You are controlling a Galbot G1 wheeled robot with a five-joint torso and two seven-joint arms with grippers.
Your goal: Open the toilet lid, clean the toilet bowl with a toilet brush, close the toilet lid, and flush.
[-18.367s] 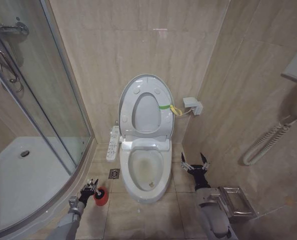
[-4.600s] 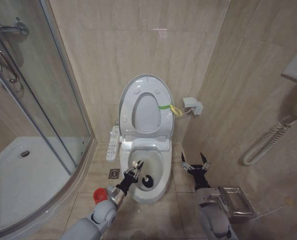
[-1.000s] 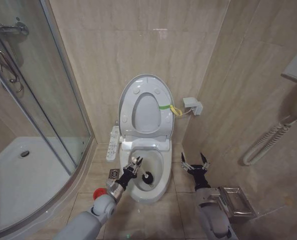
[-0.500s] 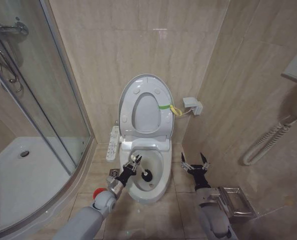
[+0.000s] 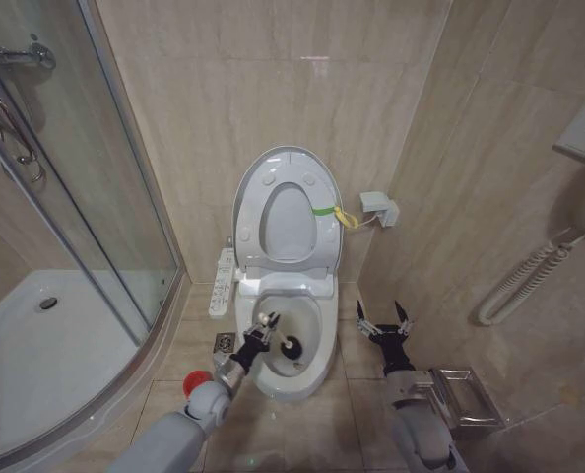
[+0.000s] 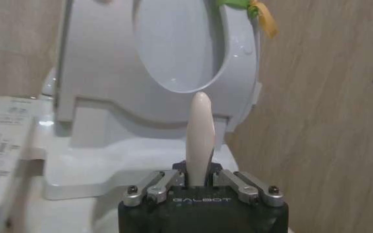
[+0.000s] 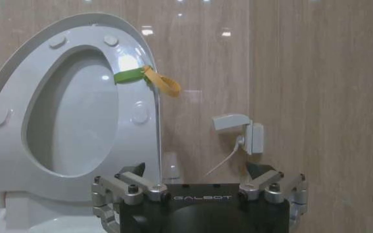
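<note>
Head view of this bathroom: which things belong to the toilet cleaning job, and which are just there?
Job:
- glossy white oval toilet lid, raised
- white ceramic toilet bowl
- black-headed toilet brush in the bowl, pale handle gripped by left claw
- small red round holder

Just there:
- right claw, open beside the bowl
- glass shower enclosure
- white control panel
- floor drain

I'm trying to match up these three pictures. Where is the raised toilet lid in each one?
Head view: lid upright against the back wall, above the bowl.
Left wrist view: lid behind the brush handle.
Right wrist view: lid beside the wall.
Shared landmark: green strap.
</note>
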